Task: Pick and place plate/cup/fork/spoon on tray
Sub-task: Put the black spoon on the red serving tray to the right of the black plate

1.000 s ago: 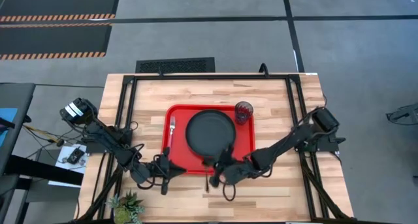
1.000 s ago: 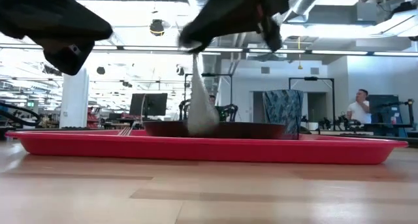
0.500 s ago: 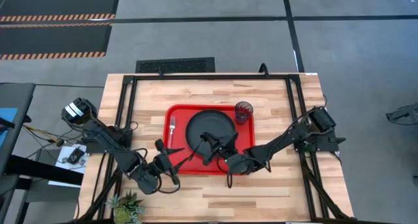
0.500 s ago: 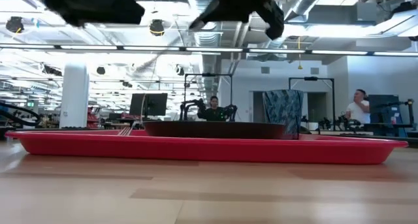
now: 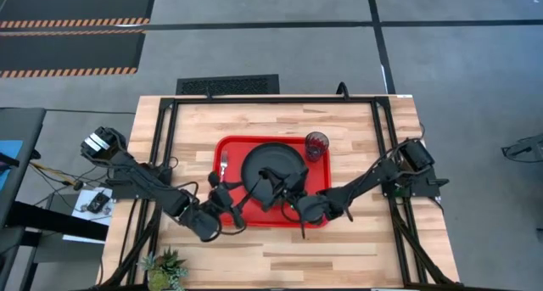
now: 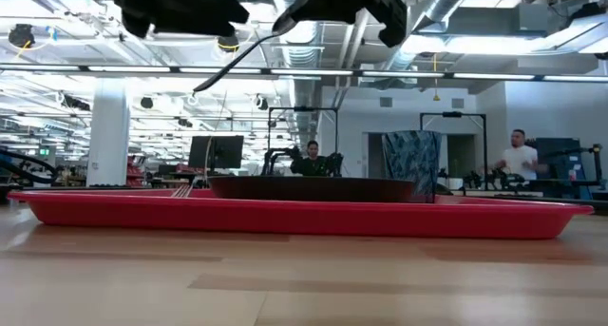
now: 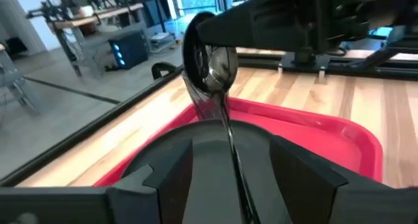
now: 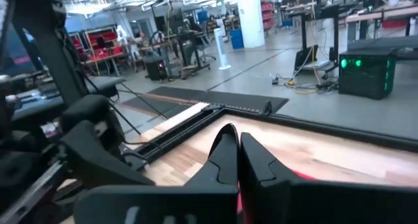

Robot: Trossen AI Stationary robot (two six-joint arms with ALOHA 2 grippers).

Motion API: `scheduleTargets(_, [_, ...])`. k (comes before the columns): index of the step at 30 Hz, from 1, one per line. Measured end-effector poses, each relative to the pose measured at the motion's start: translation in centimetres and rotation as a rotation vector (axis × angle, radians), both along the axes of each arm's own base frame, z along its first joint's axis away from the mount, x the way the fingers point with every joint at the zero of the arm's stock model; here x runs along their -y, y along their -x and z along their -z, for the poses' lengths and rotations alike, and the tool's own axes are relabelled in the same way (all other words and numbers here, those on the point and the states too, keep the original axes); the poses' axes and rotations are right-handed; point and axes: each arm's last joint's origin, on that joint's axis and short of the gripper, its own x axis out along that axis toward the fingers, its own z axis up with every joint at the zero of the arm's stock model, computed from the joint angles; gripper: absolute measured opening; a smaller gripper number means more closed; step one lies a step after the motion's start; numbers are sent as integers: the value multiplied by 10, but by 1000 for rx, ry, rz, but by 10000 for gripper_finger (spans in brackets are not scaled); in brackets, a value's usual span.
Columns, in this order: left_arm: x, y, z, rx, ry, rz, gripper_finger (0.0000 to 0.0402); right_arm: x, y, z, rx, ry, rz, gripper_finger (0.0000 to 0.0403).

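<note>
Pale butcher-block wood makes up my table (image 5: 356, 130), set on a grey floor with a black frame round it. On the table lies the red tray (image 5: 318, 185), and the black plate (image 5: 284, 159) sits in the middle of it. The tinted cup (image 5: 316, 144) stands upright at the tray's far right corner, just beside the plate. The fork (image 5: 224, 164) lies along the tray's left side, apart from the plate; in the low view its tines (image 6: 182, 186) show at the left above the tray rim (image 6: 304, 219).

My right gripper (image 5: 273, 183) hangs over the near part of the plate, above the tray. Its two fingers (image 8: 228, 155) are pressed close together on the spoon (image 7: 212, 70), whose bowl shows in my left wrist view, lifted above the tray (image 7: 313, 129) with the thin handle slanting down. In the low view the handle (image 6: 233, 65) juts out slanting from the gripper, well above the plate (image 6: 313, 186).

My left gripper (image 5: 227, 198) is at the tray's near left corner, its fingers (image 7: 163, 175) half open with the spoon's handle between them.

People (image 6: 518, 160) show in the room far behind.
</note>
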Motion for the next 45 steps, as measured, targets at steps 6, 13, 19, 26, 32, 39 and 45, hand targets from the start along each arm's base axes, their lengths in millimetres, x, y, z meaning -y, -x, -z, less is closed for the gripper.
scheduleTargets(6, [-9, -6, 2, -23, 11, -1, 181, 0, 0, -5, 10, 23, -8, 6])
scheduleTargets(13, [-20, -11, 2, -30, 12, -35, 171, 0, -1, -5, 14, 23, -24, 6])
scheduleTargets(19, [-26, -15, 3, -40, 35, -26, 148, 0, -1, -5, 11, 25, -24, 6])
scheduleTargets(26, [-30, -17, 3, -37, 50, -31, 94, 0, -1, -5, 11, 25, -24, 6])
scheduleTargets(32, [-29, -17, 3, -43, 51, -18, 44, 0, -1, -5, 4, 34, -30, 6])
scheduleTargets(39, [-30, -16, 4, -46, 63, -23, 5, -1, -1, -5, -3, 42, -42, 38])
scheduleTargets(45, [-34, -9, -3, -35, 118, -24, 6, -3, 0, -5, -35, 68, -51, 111])
